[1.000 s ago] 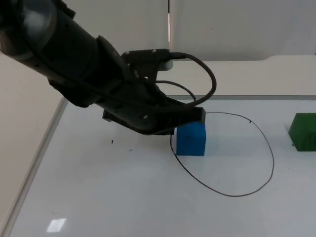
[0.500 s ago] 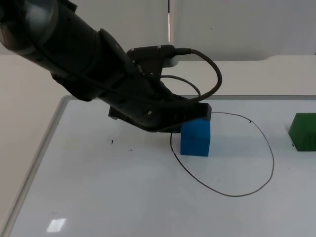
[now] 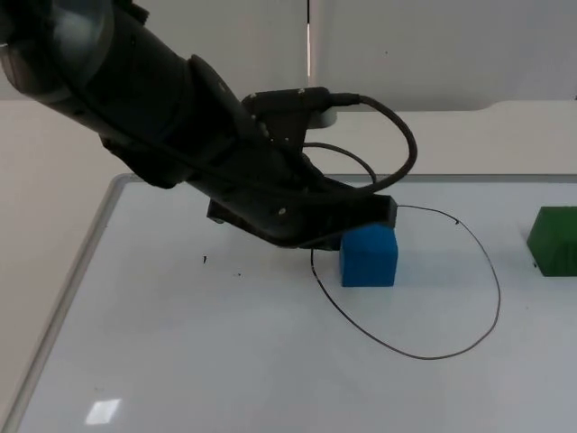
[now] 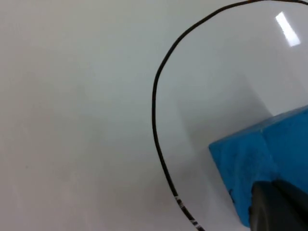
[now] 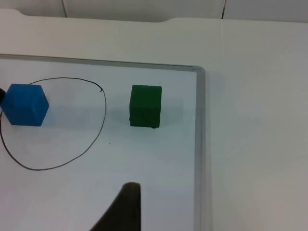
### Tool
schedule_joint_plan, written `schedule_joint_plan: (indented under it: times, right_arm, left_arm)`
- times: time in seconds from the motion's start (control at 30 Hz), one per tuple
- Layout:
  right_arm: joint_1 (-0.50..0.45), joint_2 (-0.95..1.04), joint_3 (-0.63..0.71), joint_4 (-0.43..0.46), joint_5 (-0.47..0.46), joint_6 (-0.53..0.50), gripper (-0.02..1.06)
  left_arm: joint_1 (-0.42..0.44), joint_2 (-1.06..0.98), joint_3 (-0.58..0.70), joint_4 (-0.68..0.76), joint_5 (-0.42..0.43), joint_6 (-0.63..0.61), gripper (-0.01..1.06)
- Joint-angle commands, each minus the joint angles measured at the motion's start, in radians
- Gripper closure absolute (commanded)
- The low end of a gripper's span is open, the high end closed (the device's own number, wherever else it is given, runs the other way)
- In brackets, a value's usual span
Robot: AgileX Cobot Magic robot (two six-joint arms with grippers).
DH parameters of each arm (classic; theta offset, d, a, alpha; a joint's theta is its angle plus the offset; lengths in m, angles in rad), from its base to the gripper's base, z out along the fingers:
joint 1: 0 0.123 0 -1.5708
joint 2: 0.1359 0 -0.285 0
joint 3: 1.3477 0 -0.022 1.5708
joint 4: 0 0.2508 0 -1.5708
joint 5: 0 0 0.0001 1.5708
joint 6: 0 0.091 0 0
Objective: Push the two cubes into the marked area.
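The marked area (image 3: 424,289) is a thin black hand-drawn loop, roughly oval, on the glossy white board (image 3: 180,361), which has a pale raised rim. The blue cube (image 3: 369,256) sits just inside the loop's left part, close to the line; in the right wrist view it (image 5: 24,110) lies within the outline as well. The green cube (image 3: 553,240) stands outside the loop, near the board's right edge and well apart from the blue one; it (image 5: 145,105) sits between the outline and the rim.

Both cubes are solid-coloured blocks with a matte surface and slightly rounded edges. The left wrist view shows the blue cube's face (image 4: 262,163) as faintly mottled.

The left gripper (image 3: 374,215) rests against the blue cube's upper rear-left side, with a black fingertip (image 4: 276,207) touching the block. Its fingers are closed.

Against the view one second earlier, the left arm has advanced rightward and the blue cube has shifted with it, further from the loop's left line. The green cube has not moved.

The right gripper (image 5: 122,211) waits above the board's near right portion; its finger state cannot be told.
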Motion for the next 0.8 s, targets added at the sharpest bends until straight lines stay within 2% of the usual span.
schedule_joint_plan:
  times: [0.0, 0.33, 0.53, 0.77]
  right_arm:
    - [-0.006, -0.002, 0.007, 0.003, -0.008, -0.010, -0.01]
    - [-0.006, -0.002, 0.007, 0.003, -0.008, -0.010, -0.01]
    - [-0.006, -0.002, 0.007, 0.003, -0.008, -0.010, -0.01]
    - [-0.006, -0.002, 0.007, 0.001, -0.008, -0.010, -0.01]
  left_arm:
    - [-0.010, 0.001, -0.004, 0.008, -0.016, 0.000, 1.05]
    - [0.009, -0.003, -0.005, 0.086, -0.032, 0.000, 1.05]
    - [0.083, -0.025, -0.005, 0.142, 0.034, 0.002, 1.05]
    - [0.226, -0.105, -0.005, 0.196, 0.129, 0.002, 1.05]
